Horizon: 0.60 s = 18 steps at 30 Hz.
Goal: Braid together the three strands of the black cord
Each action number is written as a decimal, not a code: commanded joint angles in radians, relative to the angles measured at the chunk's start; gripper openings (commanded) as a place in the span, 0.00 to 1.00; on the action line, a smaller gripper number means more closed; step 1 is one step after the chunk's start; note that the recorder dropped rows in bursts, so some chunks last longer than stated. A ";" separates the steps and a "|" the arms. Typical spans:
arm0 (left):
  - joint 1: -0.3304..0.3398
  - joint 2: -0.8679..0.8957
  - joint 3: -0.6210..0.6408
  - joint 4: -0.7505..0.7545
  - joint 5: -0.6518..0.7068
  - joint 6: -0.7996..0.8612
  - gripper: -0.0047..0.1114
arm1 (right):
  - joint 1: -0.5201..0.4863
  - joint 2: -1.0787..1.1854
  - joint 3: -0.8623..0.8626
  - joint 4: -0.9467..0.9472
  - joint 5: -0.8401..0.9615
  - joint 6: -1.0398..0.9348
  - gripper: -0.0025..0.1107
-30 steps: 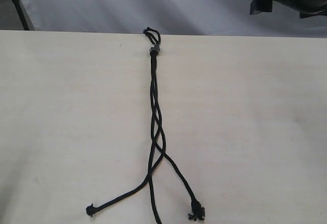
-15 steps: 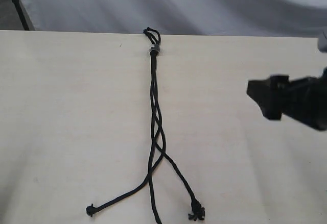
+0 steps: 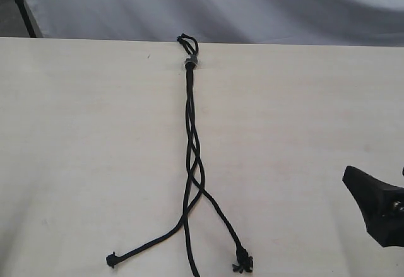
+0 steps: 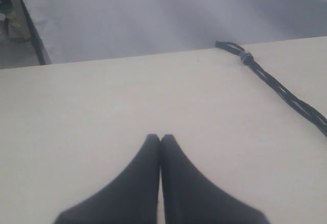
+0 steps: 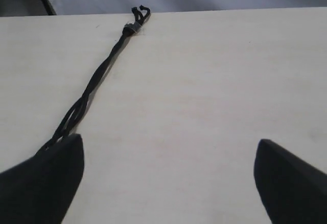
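Observation:
The black cord [image 3: 190, 144] lies straight down the middle of the pale table [image 3: 76, 151]. Its knot with a small loop [image 3: 189, 61] rests at the far edge. Below the knot the three strands are loosely crossed, then spread apart: one runs left to a tip [image 3: 112, 260], one runs off the near edge [image 3: 191, 264], one ends at a frayed tip [image 3: 242, 265]. My right gripper [image 5: 169, 140] stands wide open and empty over the table, right of the cord [image 5: 94, 78]. My left gripper [image 4: 160, 137] is shut on nothing, with the cord [image 4: 286, 90] off to its side.
A grey-white cloth backdrop [image 3: 252, 5] hangs behind the table's far edge. A dark post [image 3: 20, 5] stands at the back left. One dark finger [image 3: 374, 204] of the right gripper shows at the lower right of the exterior view.
My right gripper has come down from the top right to the lower right of the exterior view, staying open. The cord has not moved.

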 commanded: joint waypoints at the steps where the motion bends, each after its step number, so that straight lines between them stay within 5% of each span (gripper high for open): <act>1: 0.002 -0.006 0.004 0.005 -0.001 -0.006 0.04 | -0.006 -0.071 0.006 0.004 -0.013 -0.015 0.76; 6: 0.002 -0.006 0.004 0.005 -0.001 -0.006 0.04 | -0.037 -0.181 0.016 0.004 -0.024 -0.015 0.76; 13: 0.002 -0.006 0.004 0.005 -0.001 -0.006 0.04 | -0.345 -0.381 0.039 0.004 -0.061 -0.015 0.76; 18: 0.002 -0.006 0.004 0.005 -0.001 -0.006 0.04 | -0.372 -0.435 0.039 0.004 -0.017 -0.015 0.76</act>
